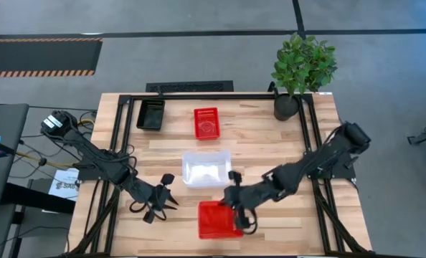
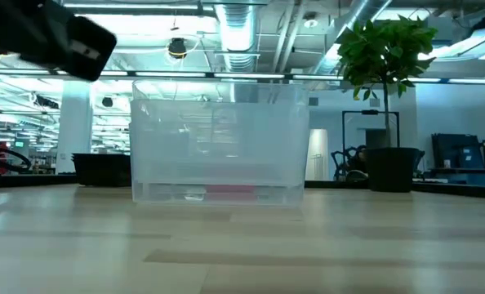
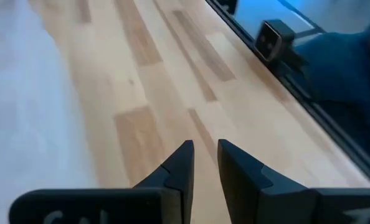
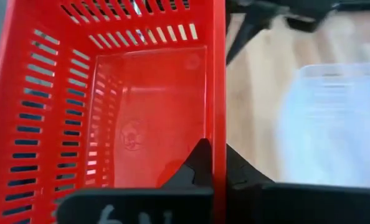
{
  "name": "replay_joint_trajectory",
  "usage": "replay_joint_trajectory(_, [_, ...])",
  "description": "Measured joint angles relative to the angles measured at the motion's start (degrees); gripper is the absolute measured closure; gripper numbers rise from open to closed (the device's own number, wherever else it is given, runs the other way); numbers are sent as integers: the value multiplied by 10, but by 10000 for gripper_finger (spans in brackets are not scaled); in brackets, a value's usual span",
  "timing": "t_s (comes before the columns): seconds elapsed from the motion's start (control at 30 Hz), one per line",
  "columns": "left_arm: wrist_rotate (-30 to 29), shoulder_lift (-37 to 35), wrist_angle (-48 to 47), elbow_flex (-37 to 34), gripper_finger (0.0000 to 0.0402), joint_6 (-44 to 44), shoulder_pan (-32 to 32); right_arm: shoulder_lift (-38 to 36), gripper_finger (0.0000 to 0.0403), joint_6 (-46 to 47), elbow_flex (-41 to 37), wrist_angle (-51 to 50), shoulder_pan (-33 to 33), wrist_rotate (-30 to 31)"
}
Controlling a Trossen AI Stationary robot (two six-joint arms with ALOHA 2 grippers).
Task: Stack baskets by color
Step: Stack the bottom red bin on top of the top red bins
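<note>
My right gripper is shut on a red perforated basket near the table's front edge, at the middle. A clear basket stands on its base at the table's centre, just beyond it. Another red basket and a black basket stand farther back. My left gripper hovers left of the held basket, open by a narrow gap, with only bare wood between its fingers. My right gripper pinches one side wall of the red basket at its rim, with one finger inside the basket and the other outside. It slants down from the table's far right. The fingers lie along the wall. The basket's open side faces up.
A potted green plant stands at the table's far right corner. A black frame rail runs along the table's sides. In the low view the clear basket fills the middle, with bare wood in front of it.
</note>
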Motion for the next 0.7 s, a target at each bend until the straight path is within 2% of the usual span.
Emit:
replay_joint_trajectory(0.2, [-41, 0, 69, 0, 343, 113, 16, -60, 399, -71, 0, -52, -63, 0])
replay_joint_trajectory(0.37, [-46, -11, 114, 0, 343, 222, 68, -94, 400, -127, 0, -79, -154, -64])
replay_joint_trajectory(0.53, [1, -49, 137, 0, 343, 318, 152, -99, 400, -168, 0, -81, -253, -140])
replay_joint_trajectory(0.7, [31, -120, 105, 1, 343, 357, 238, -82, 400, -169, 0, -66, -343, -182])
